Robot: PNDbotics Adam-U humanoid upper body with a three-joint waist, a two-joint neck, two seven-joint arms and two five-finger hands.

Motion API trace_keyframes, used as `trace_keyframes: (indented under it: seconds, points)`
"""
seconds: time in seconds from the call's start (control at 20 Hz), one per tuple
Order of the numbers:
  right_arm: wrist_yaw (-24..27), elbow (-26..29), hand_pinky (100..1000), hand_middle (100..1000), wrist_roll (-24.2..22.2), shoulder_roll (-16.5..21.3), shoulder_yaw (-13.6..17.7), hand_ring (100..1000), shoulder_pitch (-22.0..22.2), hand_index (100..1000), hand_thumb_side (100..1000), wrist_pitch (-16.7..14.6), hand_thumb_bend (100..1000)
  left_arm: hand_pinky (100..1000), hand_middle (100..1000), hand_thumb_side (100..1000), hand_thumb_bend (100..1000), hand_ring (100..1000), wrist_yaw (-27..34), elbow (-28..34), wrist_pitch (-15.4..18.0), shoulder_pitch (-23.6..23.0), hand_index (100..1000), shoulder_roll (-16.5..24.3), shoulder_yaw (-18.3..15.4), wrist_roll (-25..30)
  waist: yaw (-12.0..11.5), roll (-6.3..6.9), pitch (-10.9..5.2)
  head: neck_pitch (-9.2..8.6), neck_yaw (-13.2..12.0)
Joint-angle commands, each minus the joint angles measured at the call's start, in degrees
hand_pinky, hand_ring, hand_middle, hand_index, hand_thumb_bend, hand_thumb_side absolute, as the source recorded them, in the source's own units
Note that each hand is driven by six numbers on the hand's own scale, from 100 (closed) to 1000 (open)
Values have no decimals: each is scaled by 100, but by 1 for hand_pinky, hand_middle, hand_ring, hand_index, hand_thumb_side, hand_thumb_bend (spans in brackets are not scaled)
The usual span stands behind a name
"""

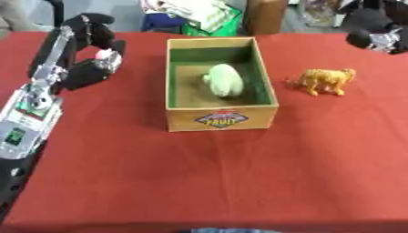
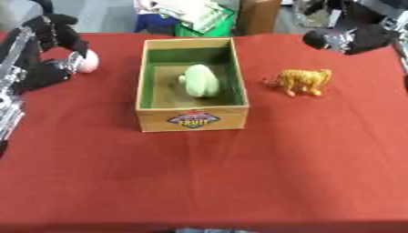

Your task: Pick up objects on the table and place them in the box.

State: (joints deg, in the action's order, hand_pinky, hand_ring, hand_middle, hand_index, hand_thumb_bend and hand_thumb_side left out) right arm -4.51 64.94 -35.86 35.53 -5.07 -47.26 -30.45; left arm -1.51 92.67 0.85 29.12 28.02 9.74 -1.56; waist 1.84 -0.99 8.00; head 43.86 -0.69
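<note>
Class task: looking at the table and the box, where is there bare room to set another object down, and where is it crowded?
Free: red cloth before the box. Crowded: the pale green object fills the box's middle; toy animal right; left hand left.

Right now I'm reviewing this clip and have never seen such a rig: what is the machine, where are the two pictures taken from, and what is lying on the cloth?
Both pictures come from one stereo camera in a humanoid robot's head, looking down at a red table. Its left hand sits at the left by a pale pinkish round thing; whether it grips it is unclear. Its right hand hangs at the far right. In the middle stands a wooden box with a pale green object inside. An orange toy animal stands beside the box.
</note>
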Motion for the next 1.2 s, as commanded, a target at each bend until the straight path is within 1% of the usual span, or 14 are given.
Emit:
trace_keyframes:
  seconds: [0.05,0.25,0.3,0.5,0.65,0.8,1.05,1.2]
  points:
    - [-300,-409,819,872,-1080,147,316,960,-150,917,702,-1110,453,649,545,220,248,588,298,444,-179,-58,776,242,-161,-47,-34,9,-69,4,65]
    - [-668,-1006,838,885,-1432,113,662,961,-196,923,748,-1478,446,642,537,230,241,582,665,617,-303,-222,774,268,-255,-95,-86,20,-52,-2,111]
    - [-760,-1155,841,887,-1475,101,733,961,-217,923,748,-1570,446,641,537,230,240,581,757,636,-320,-241,775,270,-271,-107,-93,22,-48,-7,116]
    - [-1117,-1736,853,896,-1318,79,877,959,-320,925,752,-1927,443,639,535,232,237,580,1115,663,-365,-272,774,315,-300,-116,-114,30,-33,-33,138]
    - [-1365,-2139,875,908,-1094,66,845,966,-406,933,757,-2118,440,638,534,232,236,579,1299,667,-387,-278,775,337,-312,-100,-132,32,-27,-40,152]
    - [-1618,-2373,888,913,-905,3,678,967,-490,937,760,-2148,438,637,533,233,236,578,1354,669,-404,-278,775,339,-312,-81,-143,37,-25,-39,153]
    - [-2072,-2290,899,920,-667,-145,558,964,-523,941,763,-2152,436,636,532,233,236,577,1355,663,-417,-291,776,337,-310,-66,-153,49,-20,-61,169]
    - [-2353,-2209,903,922,-601,-217,514,961,-523,942,765,-2152,434,636,532,232,238,577,1349,667,-419,-290,776,330,-311,-62,-183,59,-14,-78,204]
